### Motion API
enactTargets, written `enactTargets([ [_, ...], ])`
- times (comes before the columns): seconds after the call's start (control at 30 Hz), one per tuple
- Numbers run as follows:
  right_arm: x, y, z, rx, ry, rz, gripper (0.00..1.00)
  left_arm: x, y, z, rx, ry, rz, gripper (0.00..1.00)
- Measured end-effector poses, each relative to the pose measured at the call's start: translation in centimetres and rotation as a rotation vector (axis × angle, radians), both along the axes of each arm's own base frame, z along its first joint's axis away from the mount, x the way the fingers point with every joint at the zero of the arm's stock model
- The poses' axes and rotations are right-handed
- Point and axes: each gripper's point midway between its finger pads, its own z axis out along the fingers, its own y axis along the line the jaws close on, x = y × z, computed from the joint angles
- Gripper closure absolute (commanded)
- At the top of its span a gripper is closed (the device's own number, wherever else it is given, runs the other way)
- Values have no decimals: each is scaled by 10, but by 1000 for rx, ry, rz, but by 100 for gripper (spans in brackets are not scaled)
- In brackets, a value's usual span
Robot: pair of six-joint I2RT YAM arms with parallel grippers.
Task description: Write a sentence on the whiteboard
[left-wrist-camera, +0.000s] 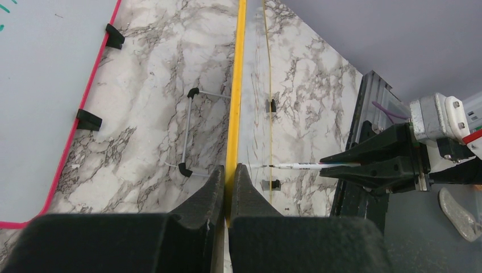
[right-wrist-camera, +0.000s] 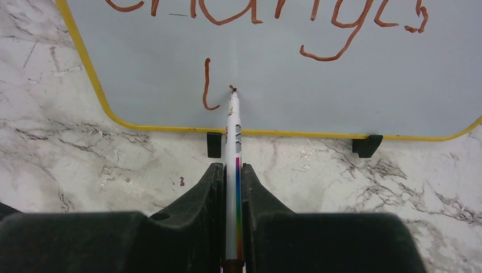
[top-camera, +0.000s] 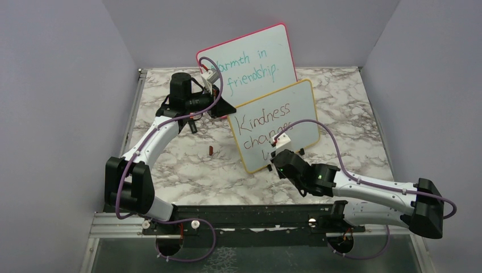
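While the whiteboard (top-camera: pixel 301 111) stands tilted on its small black feet near the middle of the marble table (top-camera: pixel 352 114), we see the left gripper (top-camera: pixel 227 109) clenched on its yellow frame at about 10 o'clock on the board; in the left wrist view the two fingers (left-wrist-camera: pixel 213 187) pinch the thin yellow edge (left-wrist-camera: pixel 234 85) between them. The right gripper (right-wrist-camera: pixel 230 170) grasps a marker (right-wrist-camera: pixel 233 136) at 6 o'clock of the board, its tip touching the white surface. The sentence (top-camera: pixel 264 116) reads "Kindness" on top, "changes" below, and a third line that so far shows one reddish-brown stroke (right-wrist-camera: pixel 208 85), with the tip just at 3 o'clock of that stroke. A pink-framed board (top-camera: pixel 256 57) with teal writing leans at 12 o'clock behind the whiteboard. A small red cap (top-camera: pixel 211 150) lies on the table at 8 o'clock of the whiteboard, apart from it.
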Motion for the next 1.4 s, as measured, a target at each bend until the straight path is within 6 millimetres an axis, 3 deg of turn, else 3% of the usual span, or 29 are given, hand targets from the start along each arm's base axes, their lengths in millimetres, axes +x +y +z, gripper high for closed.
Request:
enactTargets([
  [1.4,-3,-2,-11,-21,35,-10,99,0,0,0,1,-2,0,100],
])
